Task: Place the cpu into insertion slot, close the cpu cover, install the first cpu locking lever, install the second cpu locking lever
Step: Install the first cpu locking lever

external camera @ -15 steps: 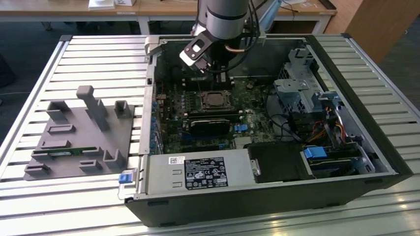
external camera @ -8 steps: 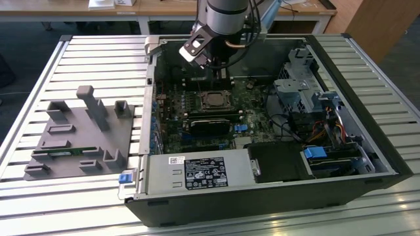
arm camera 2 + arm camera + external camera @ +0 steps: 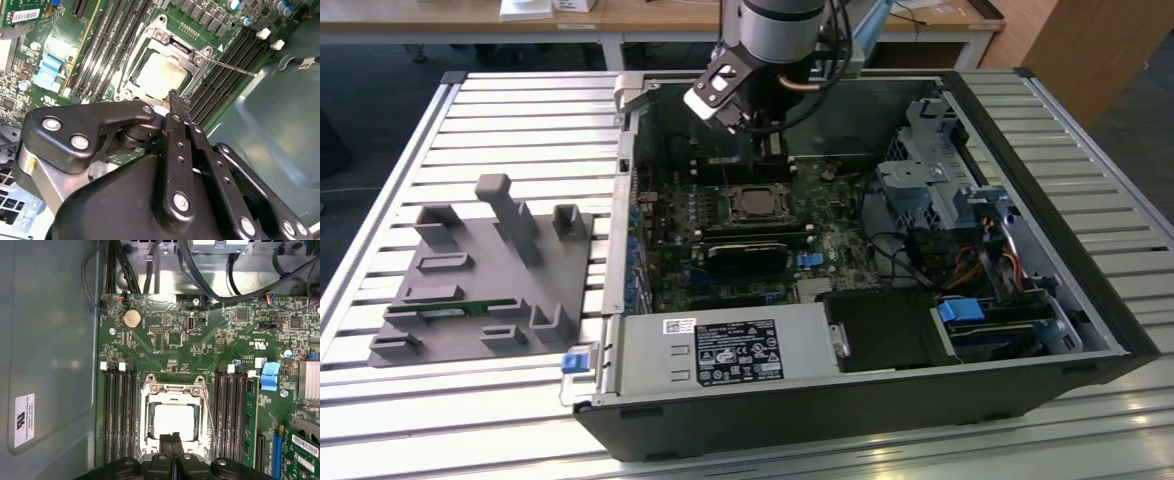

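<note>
The gripper (image 3: 172, 438), fingers pressed together and holding nothing, hovers over one edge of the insertion slot (image 3: 172, 401). One cpu (image 3: 173, 421), square and pale silver-grey, lies seated in that slot. One cpu cover (image 3: 148, 415) lies flat around it. One thin locking lever (image 3: 208, 410) runs just beside the slot. Two banks of memory slots (image 3: 120, 415) flank the slot closely.

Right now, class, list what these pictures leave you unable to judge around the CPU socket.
First wrist view: the hand covers one edge of the cpu cover.
Second wrist view: the hand blocks one cover corner.
Exterior view: lever latching beside the cpu is too small.
</note>
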Available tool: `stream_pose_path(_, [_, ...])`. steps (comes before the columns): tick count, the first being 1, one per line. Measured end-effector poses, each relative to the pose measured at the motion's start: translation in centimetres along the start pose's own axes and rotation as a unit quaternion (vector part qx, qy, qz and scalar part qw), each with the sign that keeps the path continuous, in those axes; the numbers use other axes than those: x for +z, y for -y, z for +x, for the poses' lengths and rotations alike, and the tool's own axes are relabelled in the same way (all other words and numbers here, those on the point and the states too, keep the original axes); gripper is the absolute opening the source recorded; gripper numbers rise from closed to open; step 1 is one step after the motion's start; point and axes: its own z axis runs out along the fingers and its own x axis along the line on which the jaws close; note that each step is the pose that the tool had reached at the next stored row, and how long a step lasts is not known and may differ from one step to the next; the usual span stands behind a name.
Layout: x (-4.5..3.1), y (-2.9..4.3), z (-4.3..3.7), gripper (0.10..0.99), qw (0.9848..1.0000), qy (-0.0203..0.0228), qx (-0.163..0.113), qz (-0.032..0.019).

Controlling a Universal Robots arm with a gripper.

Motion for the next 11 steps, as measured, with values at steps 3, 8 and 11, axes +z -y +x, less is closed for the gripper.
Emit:
stream_pose_path(3, [0.0, 0.0, 0.0, 0.106, 0.9997, 0.0002, -0.026, 0.0021])
stream_pose_path(8, [0.04, 0.0, 0.0, 0.106, 0.9976, 0.0022, -0.069, 0.0056])
stream_pose_path(11, [0.06, 0.0, 0.0, 0.106, 0.9955, 0.0034, -0.095, 0.0077])
